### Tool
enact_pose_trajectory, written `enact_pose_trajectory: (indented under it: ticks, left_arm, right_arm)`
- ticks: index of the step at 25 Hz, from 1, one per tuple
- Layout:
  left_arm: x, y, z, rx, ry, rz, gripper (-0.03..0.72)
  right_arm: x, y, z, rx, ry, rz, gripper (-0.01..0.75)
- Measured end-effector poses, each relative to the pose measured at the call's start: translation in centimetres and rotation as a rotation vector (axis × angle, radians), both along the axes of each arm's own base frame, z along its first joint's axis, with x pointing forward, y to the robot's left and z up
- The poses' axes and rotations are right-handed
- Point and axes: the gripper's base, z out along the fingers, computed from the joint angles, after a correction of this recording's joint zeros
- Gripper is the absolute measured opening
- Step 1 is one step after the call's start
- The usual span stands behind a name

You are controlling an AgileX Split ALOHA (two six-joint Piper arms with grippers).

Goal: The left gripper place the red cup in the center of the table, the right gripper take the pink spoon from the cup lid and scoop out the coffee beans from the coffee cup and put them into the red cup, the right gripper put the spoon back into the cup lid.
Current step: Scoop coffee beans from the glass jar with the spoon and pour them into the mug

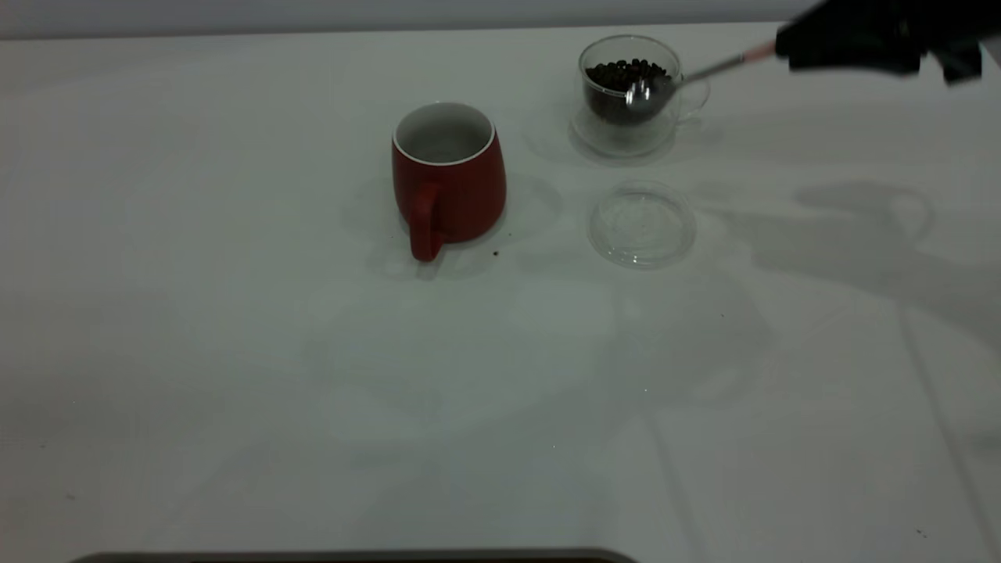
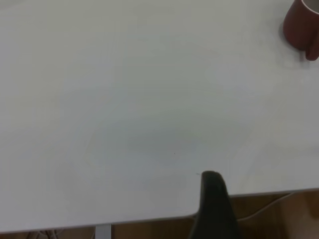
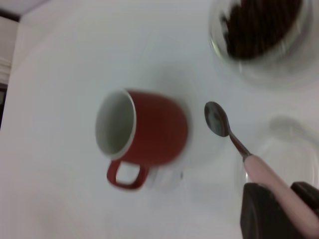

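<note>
The red cup (image 1: 450, 180) stands upright near the middle of the table (image 1: 235, 352), handle toward the front; it looks empty. The coffee cup (image 1: 629, 94) with coffee beans (image 1: 626, 77) stands at the back right. The cup lid (image 1: 641, 223) lies flat in front of it, empty. My right gripper (image 1: 852, 43) is shut on the pink spoon (image 1: 704, 72) by its pink handle. It holds the spoon in the air with the bowl beside the coffee cup. In the right wrist view the spoon bowl (image 3: 217, 119) looks empty, between the red cup (image 3: 149, 129) and the coffee cup (image 3: 261, 30).
My left gripper (image 2: 214, 199) hangs over the table's near edge (image 2: 149, 219), far from the red cup (image 2: 301, 25). A few dark specks (image 1: 495, 252) lie on the table by the red cup. Wide bare tabletop lies to the left and front.
</note>
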Motion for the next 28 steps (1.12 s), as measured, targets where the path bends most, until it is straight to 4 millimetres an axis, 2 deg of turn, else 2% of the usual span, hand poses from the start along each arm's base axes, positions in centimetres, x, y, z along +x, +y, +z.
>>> enact_pose_trajectory:
  ticks: [4, 7, 14, 18, 22, 28]
  left_arm:
    - [0.0, 0.0, 0.0, 0.0, 0.0, 0.0, 0.588]
    - [0.0, 0.0, 0.0, -0.001, 0.0, 0.001, 0.588]
    - [0.0, 0.0, 0.0, -0.001, 0.0, 0.001, 0.588]
    - [0.0, 0.0, 0.0, -0.001, 0.0, 0.001, 0.588]
    - [0.0, 0.0, 0.0, -0.001, 0.0, 0.001, 0.588]
    - [0.0, 0.0, 0.0, -0.001, 0.0, 0.001, 0.588]
  right_arm:
    - [3.2, -0.3, 2.0, -0.018, -0.058, 0.013, 0.11]
    - [5.6, -0.6, 2.4, -0.029, -0.047, 0.03, 0.11]
    - [9.4, -0.5, -0.8, -0.028, -0.029, 0.07, 0.11]
    - [10.7, -0.5, -3.0, -0.023, -0.019, 0.08, 0.11]
    - [10.9, -0.5, -5.1, -0.001, 0.015, 0.074, 0.11]
    - [10.6, -0.1, -5.4, 0.071, 0.082, 0.064, 0.11]
